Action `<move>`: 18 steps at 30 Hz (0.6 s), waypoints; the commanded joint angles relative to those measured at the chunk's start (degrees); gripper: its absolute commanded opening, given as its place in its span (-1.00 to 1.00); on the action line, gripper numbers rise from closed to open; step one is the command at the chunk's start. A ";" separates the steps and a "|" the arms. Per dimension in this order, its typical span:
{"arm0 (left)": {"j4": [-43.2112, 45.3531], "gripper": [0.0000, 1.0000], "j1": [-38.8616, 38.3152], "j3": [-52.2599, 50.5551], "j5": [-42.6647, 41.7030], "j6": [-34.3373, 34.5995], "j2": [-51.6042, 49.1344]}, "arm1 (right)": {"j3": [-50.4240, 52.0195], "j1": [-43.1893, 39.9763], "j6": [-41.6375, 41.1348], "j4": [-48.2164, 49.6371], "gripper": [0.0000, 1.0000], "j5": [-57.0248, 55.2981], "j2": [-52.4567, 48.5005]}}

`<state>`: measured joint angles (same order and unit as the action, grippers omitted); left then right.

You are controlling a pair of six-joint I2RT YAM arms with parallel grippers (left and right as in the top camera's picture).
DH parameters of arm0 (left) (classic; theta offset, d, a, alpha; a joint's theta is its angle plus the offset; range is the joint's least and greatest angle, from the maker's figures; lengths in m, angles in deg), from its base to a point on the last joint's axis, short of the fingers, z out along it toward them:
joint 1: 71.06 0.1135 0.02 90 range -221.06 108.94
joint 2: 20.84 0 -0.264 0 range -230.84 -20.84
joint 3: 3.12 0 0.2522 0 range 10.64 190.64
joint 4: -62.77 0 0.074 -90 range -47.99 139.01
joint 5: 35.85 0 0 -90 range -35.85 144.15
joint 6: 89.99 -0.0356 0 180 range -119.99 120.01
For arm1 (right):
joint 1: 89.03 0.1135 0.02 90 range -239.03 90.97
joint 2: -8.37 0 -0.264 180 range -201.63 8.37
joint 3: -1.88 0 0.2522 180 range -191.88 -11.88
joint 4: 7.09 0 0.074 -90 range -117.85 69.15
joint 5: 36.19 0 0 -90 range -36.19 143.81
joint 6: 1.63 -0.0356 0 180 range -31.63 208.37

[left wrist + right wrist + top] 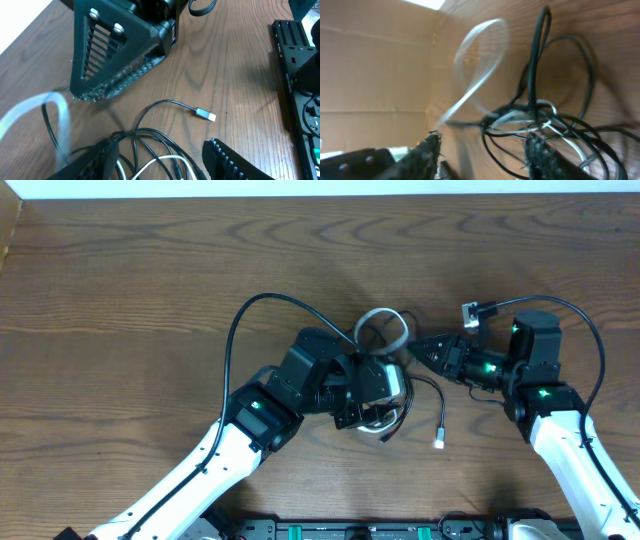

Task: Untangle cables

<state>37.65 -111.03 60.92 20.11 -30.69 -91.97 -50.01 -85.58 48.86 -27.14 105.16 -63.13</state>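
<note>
Nearest, the black cable's (165, 101) silver plug (206, 115) is lying on the counter (150, 280), the left end effector (160, 145) is straddling the central tangle with jaws apart, and the right end effector (484, 139), likewise parted, is facing the grey cable (62, 117) looping farther away.

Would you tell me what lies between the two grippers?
The left wrist view shows it: between the left gripper and the right gripper, a loop of the black cable with its small plug lies on the table.

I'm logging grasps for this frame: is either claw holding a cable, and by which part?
Nothing is held. The left claw and the right claw both stand open at the tangle of thin black cord and thin white cord.
</note>
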 commanded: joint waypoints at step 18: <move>-5.64 0.67 -0.09 0.94 12.83 -0.28 0.72 | -0.33 3.85 5.14 -8.46 0.29 -13.86 0.35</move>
<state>32.91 -111.03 60.92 29.07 -30.93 -91.97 -50.03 -82.79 52.86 -35.05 96.40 -63.13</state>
